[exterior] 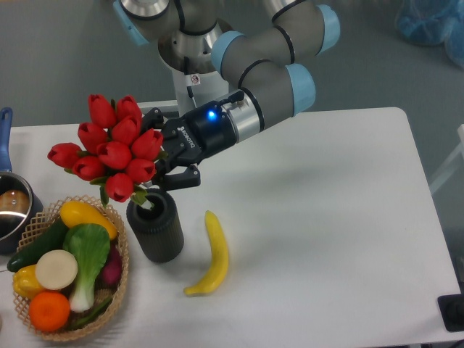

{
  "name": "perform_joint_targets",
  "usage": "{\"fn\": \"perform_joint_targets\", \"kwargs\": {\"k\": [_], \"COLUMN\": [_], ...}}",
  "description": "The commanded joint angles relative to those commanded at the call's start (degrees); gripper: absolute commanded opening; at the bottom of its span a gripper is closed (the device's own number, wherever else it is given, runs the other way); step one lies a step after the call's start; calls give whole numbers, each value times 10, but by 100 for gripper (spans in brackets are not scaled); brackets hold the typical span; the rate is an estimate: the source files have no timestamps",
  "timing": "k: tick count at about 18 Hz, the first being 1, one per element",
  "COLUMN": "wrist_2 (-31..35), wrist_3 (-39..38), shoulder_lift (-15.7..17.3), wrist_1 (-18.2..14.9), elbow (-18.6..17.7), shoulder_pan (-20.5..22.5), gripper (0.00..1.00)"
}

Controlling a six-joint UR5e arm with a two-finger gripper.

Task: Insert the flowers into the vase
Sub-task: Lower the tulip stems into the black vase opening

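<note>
Ref. landmark: vase (156,230), dark ribbed cylinder, upright on white table (326,217).

Nearest, front-left of vase: wicker basket (116,290) w/ produce — orange (49,310), white round item, green leafy veg (87,254), cucumber, yellow pieces. Basket rim just beside vase base, contact cannot be confirmed.

Front-right of vase: banana (210,254), flat on table, near vase, not touching.

Directly above vase mouth: flowers (109,148), tight bunch of red tulip buds, leaning up and to the left of vase. Green stems/leaves above the rim opening; how deep the stems sit is hidden. Buds fully above rim.

Above-right of vase: gripper (163,170), black, blue LED lit on wrist. Fingers closed around stem end of flowers, above vase rim. Lower finger and rim: contact cannot be told.

Far left of vase: pot (11,206) w/ blue handle, at frame edge.

Behind vase: arm base, grey joints w/ blue caps.
</note>
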Motion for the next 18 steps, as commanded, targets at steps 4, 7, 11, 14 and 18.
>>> {"fn": "perform_joint_targets", "kwargs": {"k": [4,7,11,14,18], "wrist_2": [0,1,1,2,2], "wrist_3": [20,30,67,72,83], "shoulder_lift": [-9,-11,-13,-21,-24], "wrist_1": [0,1,0,1,1], "elbow": [-7,-21,-39,-40,-45], "shoulder_pan": [-1,3,5,6,6], "gripper": [49,49,49,49,49]}}
